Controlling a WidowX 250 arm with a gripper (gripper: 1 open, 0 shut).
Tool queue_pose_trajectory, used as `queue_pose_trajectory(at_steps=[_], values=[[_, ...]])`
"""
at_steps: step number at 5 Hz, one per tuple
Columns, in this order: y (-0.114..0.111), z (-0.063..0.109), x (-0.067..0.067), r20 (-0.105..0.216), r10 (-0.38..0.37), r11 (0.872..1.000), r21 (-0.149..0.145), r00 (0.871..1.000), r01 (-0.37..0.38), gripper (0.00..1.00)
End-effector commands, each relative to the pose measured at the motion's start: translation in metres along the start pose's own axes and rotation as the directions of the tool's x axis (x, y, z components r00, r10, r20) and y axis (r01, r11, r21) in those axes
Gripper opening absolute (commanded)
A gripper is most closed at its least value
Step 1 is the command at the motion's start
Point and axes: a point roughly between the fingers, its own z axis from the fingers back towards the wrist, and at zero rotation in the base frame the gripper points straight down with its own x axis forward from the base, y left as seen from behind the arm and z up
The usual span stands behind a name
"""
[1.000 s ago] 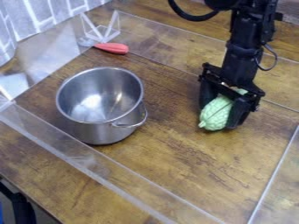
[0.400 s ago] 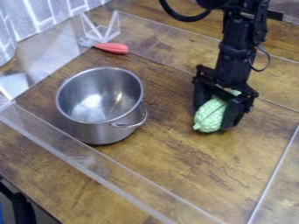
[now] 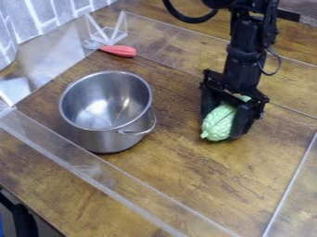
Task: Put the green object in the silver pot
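The silver pot [image 3: 107, 111] was the landmark, standing on the brown wooden table [image 3: 173, 190]. The table was the largest thing in view, reaching out on every side of the pot. Clear, see-through strips [image 3: 93, 171] ran over the wood, one of them passing close by the pot on the side toward the bottom of the view.

The black robot arm [image 3: 250, 42] reached down to the right of the pot, as the camera saw it, with a dark cable looping near the top edge. The pot itself was round and shiny, with a wide rim and a small side handle on the side toward the arm. Its reflective inside showed bare metal and nothing lying in it.

The black gripper [image 3: 232, 111] was low over the table, to the right of the pot and apart from it. Its fingers lay around the upper part of the green object [image 3: 221, 122], partly spread, with the object between them; whether they had it firmly gripped could not be told. The green object was outside the pot, to its right, and its lower end stuck out below the fingers. Whether it touched the table was unclear.

The smallest thing was a red item [image 3: 119, 50], above the pot in the view.
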Motion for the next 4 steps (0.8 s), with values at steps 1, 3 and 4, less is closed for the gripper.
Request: queue_pose_trajectory(at_steps=[1,3,4], values=[[0.011,0.034,-0.004,0.094,0.028,1.000,0.000,0.995,-0.028,0.00],[0.011,0.053,-0.013,0.129,0.020,1.000,-0.004,0.991,-0.020,0.00],[0.012,0.061,-0.018,0.145,0.018,1.000,-0.007,0.989,-0.017,0.00]])
